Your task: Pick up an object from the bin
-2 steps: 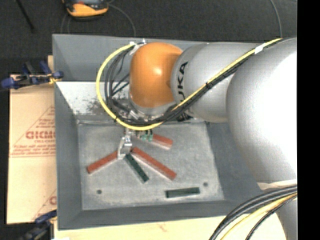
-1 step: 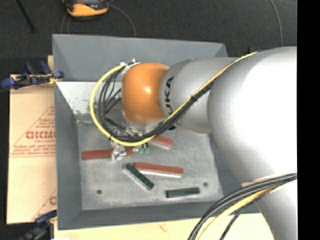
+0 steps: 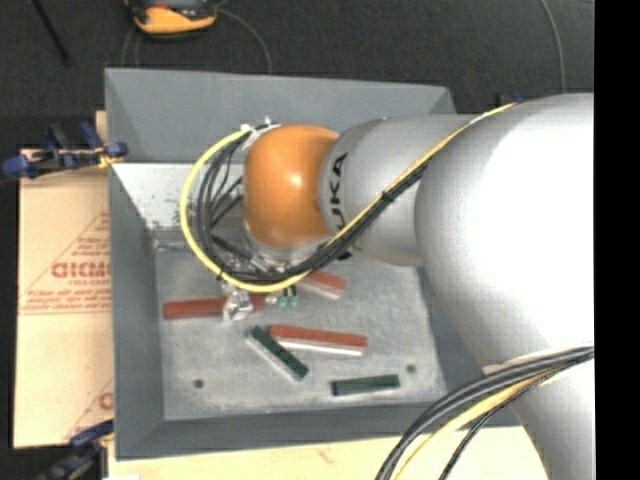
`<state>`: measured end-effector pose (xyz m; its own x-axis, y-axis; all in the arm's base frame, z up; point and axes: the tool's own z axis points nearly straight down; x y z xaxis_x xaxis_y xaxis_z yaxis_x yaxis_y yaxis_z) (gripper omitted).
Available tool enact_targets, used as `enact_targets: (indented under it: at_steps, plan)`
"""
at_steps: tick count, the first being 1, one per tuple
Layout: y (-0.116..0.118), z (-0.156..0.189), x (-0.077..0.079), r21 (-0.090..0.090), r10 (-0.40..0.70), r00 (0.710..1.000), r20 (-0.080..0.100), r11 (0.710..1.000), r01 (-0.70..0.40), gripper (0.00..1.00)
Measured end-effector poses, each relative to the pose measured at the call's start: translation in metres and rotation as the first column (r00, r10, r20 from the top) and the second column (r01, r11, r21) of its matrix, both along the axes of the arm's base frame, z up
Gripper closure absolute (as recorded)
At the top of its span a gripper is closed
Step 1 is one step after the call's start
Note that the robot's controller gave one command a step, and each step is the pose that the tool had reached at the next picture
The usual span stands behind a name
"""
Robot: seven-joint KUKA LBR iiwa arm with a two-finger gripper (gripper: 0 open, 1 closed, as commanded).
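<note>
My gripper (image 3: 238, 306) reaches down into the left middle of the bin, mostly hidden under the arm's wrist. Its metal tip sits at the right end of a red-brown flat stick (image 3: 195, 309) lying crosswise on the bin floor. Just below and right of the tip lies a dark green stick (image 3: 279, 353), set at a slant. A red stick with a white edge (image 3: 320, 339) rests beside it. A pinkish-red piece (image 3: 326, 285) pokes out from under the arm to the right.
Another dark green stick (image 3: 365, 384) lies near the bin's front right. The arm with its orange cover and looped cables hangs over the bin's back and right half.
</note>
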<state>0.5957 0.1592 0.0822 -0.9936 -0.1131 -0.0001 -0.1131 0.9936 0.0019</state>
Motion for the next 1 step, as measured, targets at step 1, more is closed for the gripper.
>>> enact_targets:
  at_steps: [1]
  plan:
    - [0.0011, 0.1556, 0.0016, -0.002, 0.038, 0.999, 0.009, 0.999, -0.038, 1.0]
